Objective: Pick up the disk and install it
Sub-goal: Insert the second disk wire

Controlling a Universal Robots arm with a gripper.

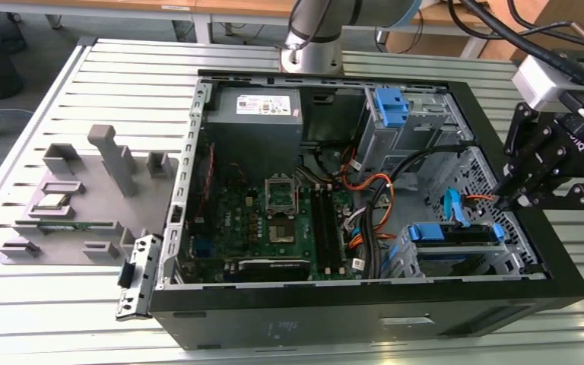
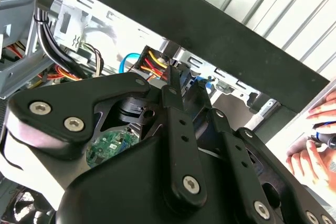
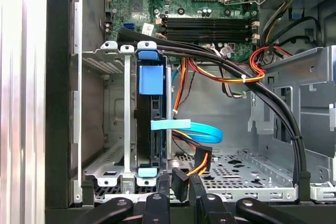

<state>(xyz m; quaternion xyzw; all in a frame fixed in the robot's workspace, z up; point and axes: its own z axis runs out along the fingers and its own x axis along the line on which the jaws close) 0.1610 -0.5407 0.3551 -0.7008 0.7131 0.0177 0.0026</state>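
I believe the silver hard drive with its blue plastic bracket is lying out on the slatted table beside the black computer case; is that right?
Not quite: the silver hard drive with its blue plastic bracket sits in the metal drive cage inside the black computer case, as the first wrist view shows.

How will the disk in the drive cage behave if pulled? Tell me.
Probably stiff and heavy for its size: the disk is a flat slab. Standing edge-on in the metal cage, it likely won't tip. Its blue bracket may flex.

Slatted metal table [image 1: 28, 114], grey floor [image 1: 39, 38]
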